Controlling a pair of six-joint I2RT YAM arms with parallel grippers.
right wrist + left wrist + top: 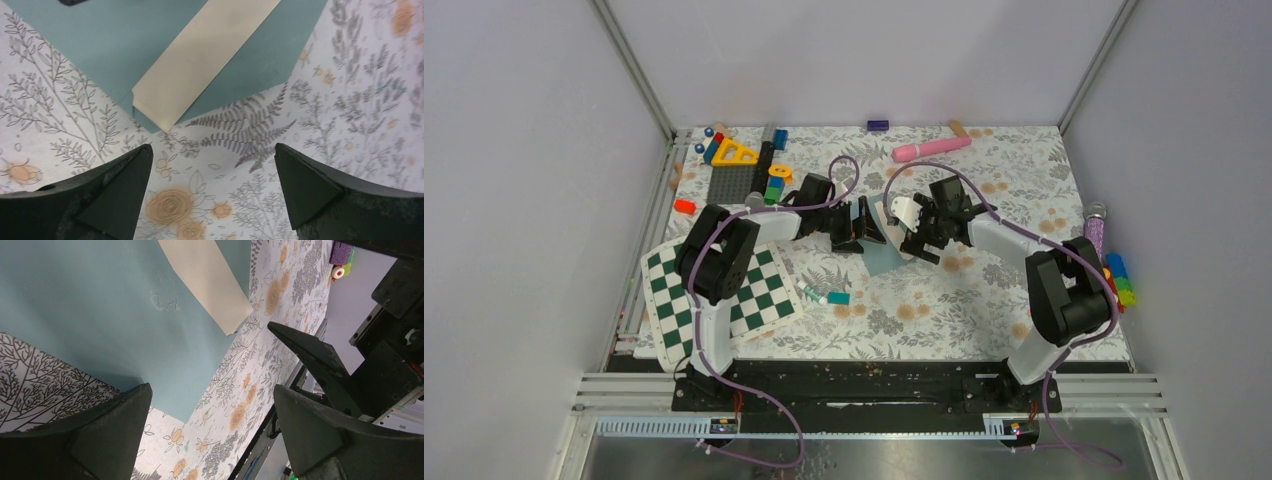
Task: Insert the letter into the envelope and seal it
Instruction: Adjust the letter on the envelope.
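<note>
Status, both arms:

- Left arm: base at near left, elbow raised over the checkerboard (pixel 719 300), forearm running right to mid-counter. Left fingers (pixel 864 228) are angled down at the left part of the envelope (pixel 100 315). They're spread wide with nothing between them, hanging just above the counter (pixel 944 310), not touching paper.
- Right arm: base at near right, elbow up on the right side, forearm reaching left and slightly far to the centre. Right fingers (pixel 921 240) are also spread wide and empty, tips pointing down over the floral surface just beside the envelope's edge.
- The two sets of fingers face each other, close together with the envelope between and below them. One right finger shows in the left wrist view.
- Envelope lies flat at mid-counter, partly hidden under both wrists in the top view, with the cream strip and teal on its near and far sides showing between the grippers.
- The letter (pixel 200 60) shows as a cream strip lying diagonally across the envelope, its end reaching the envelope's edge. I can't tell whether the rest sits under a paper layer or on top.
- Small teal block (pixel 838 298) sits near and left of the envelope, apart from it.
</note>
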